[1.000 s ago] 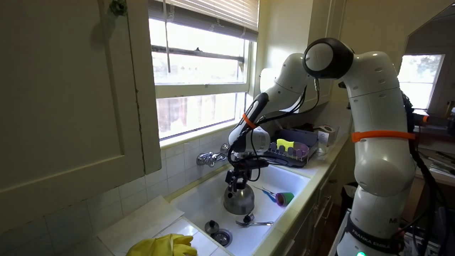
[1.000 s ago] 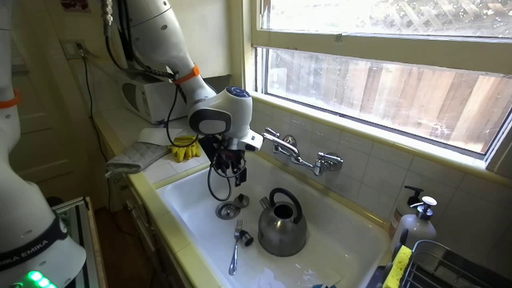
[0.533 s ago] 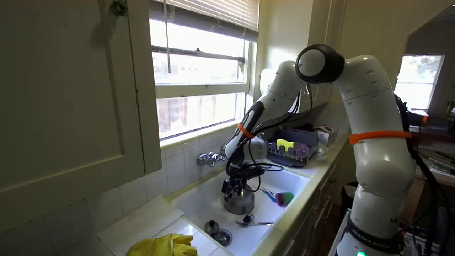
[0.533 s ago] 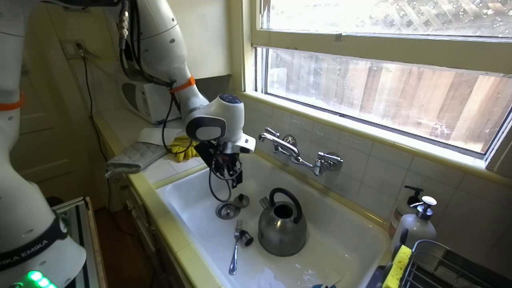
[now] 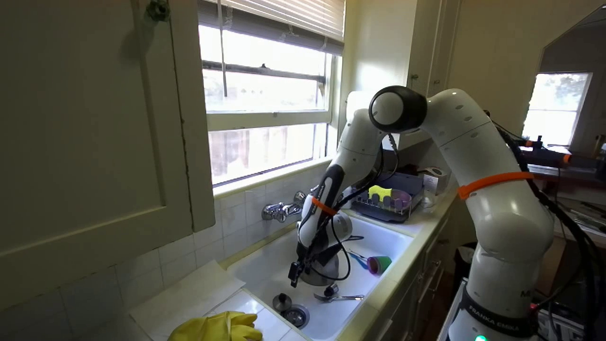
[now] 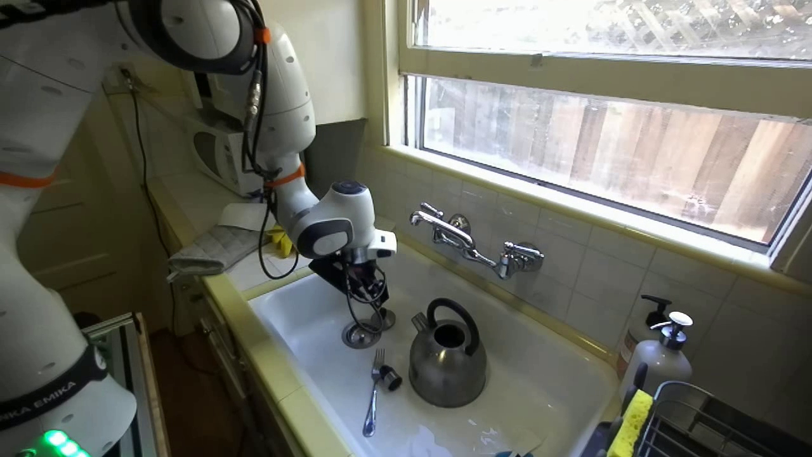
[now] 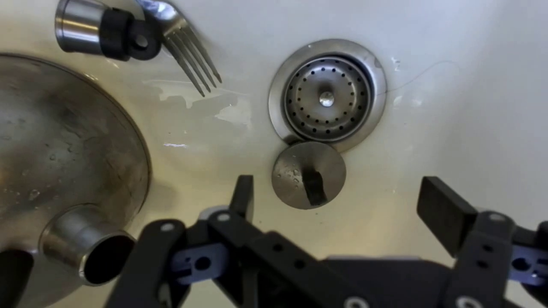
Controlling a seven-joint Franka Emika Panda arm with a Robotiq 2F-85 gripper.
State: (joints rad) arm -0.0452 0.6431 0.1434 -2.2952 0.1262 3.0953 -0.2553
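Observation:
My gripper [image 7: 342, 201] is open and empty, pointing down into the white sink [image 6: 533, 412]. It also shows low over the sink in both exterior views [image 5: 294, 277] [image 6: 382, 295]. A round metal lid with a black knob [image 7: 289, 182] lies beside the drain strainer [image 7: 327, 122]. In the wrist view the lid appears between and just beyond the fingertips, nearer the left finger; I see no contact. A grey metal kettle with a black handle [image 6: 447, 374] stands upright beside it, its spout [image 7: 77, 235] close to the left finger in the wrist view.
A fork [image 6: 372, 406] and a small metal cap with a black loop [image 6: 391, 379] lie in the sink. A cup [image 5: 378, 265] lies there too. The faucet [image 6: 457, 238] projects from the wall. A dish rack [image 5: 386, 210], soap bottles [image 6: 660, 362] and yellow gloves [image 5: 213, 327] stand around.
The arm has lowered, and the gripper has moved down toward the lid and drain, away from the faucet. The kettle, lid and fork have not moved.

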